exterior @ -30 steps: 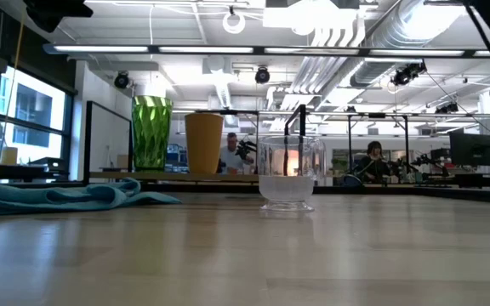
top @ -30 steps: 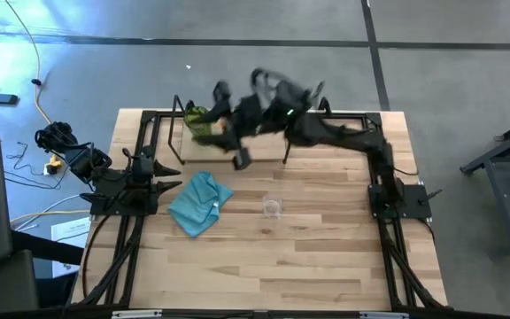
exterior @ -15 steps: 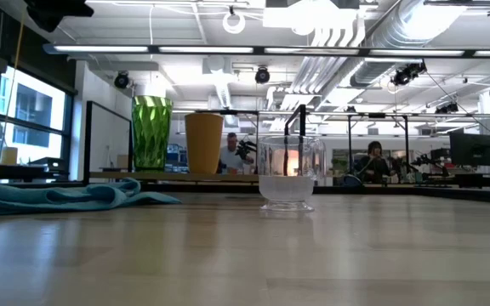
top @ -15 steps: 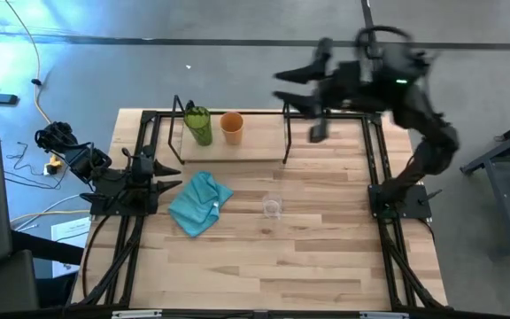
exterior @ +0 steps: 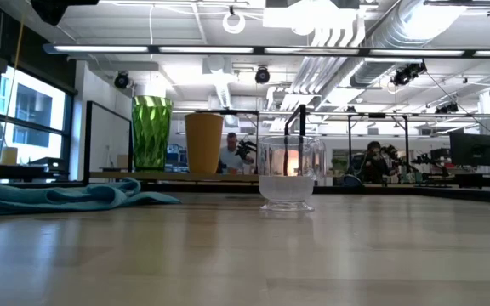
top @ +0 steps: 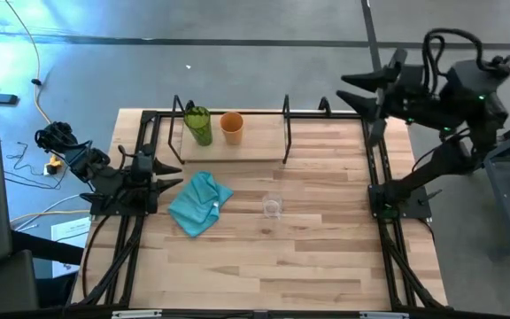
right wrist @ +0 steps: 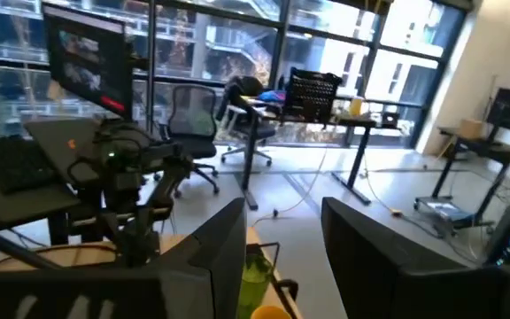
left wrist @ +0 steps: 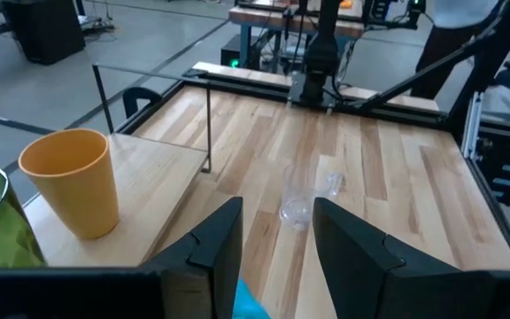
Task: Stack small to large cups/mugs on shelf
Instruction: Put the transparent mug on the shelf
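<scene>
High view: green tumbler (top: pixel 197 124) and orange cup (top: pixel 231 126) on shelf (top: pixel 255 146).

No text, label or number can be read anywhere (distant screens stay illegible).

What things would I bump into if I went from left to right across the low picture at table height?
Light blue cloth → green tumbler → orange-tan cup → small clear glass cup, which stands alone on the tabletop.
</scene>
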Robot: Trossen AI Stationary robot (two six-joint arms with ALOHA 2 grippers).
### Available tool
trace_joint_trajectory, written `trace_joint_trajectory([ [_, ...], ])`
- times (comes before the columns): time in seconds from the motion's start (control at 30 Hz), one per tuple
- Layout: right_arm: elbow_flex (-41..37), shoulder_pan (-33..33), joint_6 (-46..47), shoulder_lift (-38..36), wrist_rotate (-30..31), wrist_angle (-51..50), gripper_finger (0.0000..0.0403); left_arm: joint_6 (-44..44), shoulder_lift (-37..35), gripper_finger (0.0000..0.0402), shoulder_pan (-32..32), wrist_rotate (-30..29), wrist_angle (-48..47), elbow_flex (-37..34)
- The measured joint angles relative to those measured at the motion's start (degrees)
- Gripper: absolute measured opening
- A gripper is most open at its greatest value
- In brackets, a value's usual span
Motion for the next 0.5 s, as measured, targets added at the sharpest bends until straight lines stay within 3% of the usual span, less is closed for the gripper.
trace_joint_trajectory([
  [0.33, -0.59, 7.07, -2.66, -6.38, 6.4, 1.03, 0.0142, 0.19, 1.07, 0.0129, -0.01, 0.01, 1.44, 0.0],
  [0.5, -12.56, 8.28, -2.25, -13.53, 9.79, 3.04, 0.0142, 0.45, 1.64, 0.0129, -0.01, -0.01, 1.55, 0.0],
])
